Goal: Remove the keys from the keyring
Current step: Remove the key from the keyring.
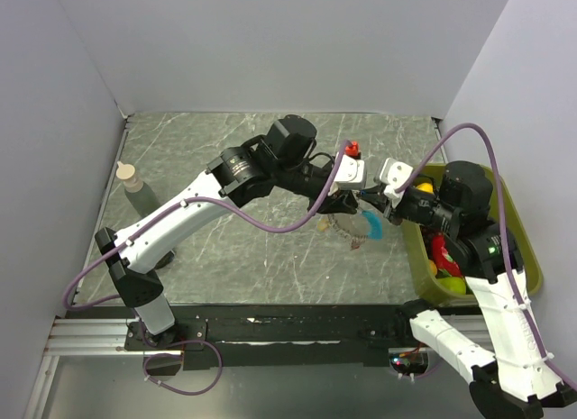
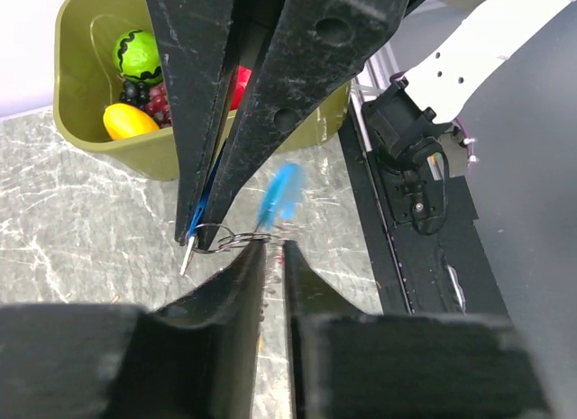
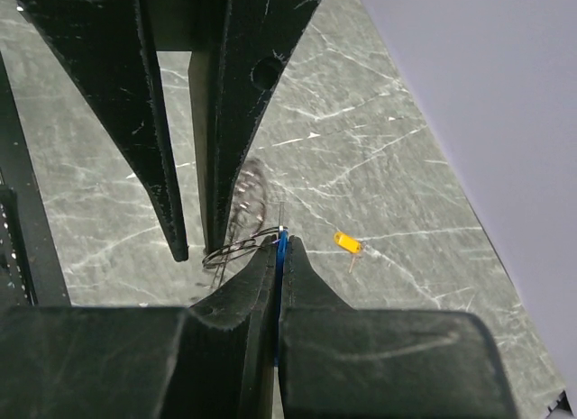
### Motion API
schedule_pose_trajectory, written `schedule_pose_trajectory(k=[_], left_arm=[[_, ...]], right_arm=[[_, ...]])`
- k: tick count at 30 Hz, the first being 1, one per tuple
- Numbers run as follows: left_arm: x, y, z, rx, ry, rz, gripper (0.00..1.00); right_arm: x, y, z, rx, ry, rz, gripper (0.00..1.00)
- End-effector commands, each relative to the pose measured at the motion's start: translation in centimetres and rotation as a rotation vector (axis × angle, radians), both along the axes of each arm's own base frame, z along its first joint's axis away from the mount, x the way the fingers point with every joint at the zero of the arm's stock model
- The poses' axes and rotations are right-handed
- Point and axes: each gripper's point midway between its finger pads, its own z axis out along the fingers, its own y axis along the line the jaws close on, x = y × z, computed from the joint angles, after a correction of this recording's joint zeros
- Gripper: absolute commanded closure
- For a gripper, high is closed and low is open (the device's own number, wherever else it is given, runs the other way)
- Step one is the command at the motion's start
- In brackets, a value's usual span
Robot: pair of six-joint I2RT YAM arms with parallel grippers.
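Note:
Both grippers meet above the middle-right of the table. My right gripper (image 3: 280, 245) is shut on a thin blue key (image 3: 282, 253), held edge-on. That key sits on the keyring (image 3: 236, 246), a thin wire loop with silvery links (image 3: 248, 192) hanging blurred beneath. My left gripper (image 2: 275, 246) stands slightly open at the ring's other side, one fingertip (image 2: 257, 250) touching the wire, which passes between the jaws. A light-blue strip (image 2: 281, 192) (image 1: 371, 225) dangles blurred off the ring, and shows under the grippers. An orange key (image 3: 347, 242) lies loose on the table.
An olive bin (image 1: 416, 252) holding toy fruit stands at the right, close under the right arm. A small bottle (image 1: 135, 186) stands at the table's left edge. Grey walls close in the left, back and right. A black rail runs along the near edge.

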Motion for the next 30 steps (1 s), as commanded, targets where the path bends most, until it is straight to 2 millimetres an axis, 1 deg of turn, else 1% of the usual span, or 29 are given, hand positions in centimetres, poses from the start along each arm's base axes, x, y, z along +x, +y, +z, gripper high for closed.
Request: schedule_pose_trajectory(k=[1,3,4,7,13,19,20,25,26,30], left_arm=[[-0.6,0.0,3.4,-0.097,-0.036,0.000,0.73],[0.0,-0.2,3.2,-0.091,-0.035,0.031,0.69],[0.2,-0.2,3.4,-0.098,-0.033,0.046,0.69],[0.9,-0.6,3.3,-0.098,-0.026,0.084,0.67],[2.5,-0.8,2.8,-0.091,-0.028,0.176,0.68],[2.9,-1.0,2.5,-0.086,-0.023,0.188,0.67],[2.7,-1.0,2.7,-0.091,-0.022,0.184,0.67],[2.9,-1.2,2.6,-0.089,-0.017,0.196,0.67],[3.2,-1.2,2.5,-0.088,-0.018,0.206,0.66],[3.0,-1.3,2.4,-0.086,-0.013,0.198,0.64]], right_arm=[[0.1,0.0,2.6,0.035,-0.085,-0.005,1.00],[0.0,0.0,2.7,0.034,-0.092,-0.006,1.00],[0.0,0.0,2.7,0.034,-0.092,-0.007,1.00],[0.2,-0.2,2.5,0.031,-0.095,-0.020,1.00],[0.3,-0.5,2.4,0.036,-0.102,-0.042,1.00],[0.3,-0.5,3.0,0.049,-0.106,-0.048,1.00],[0.3,-0.5,3.1,0.051,-0.105,-0.049,1.00],[0.6,-0.6,2.9,0.049,-0.104,-0.066,1.00],[0.7,-0.6,2.8,0.052,-0.101,-0.070,1.00],[0.9,-0.9,2.6,0.051,-0.103,-0.087,1.00]])
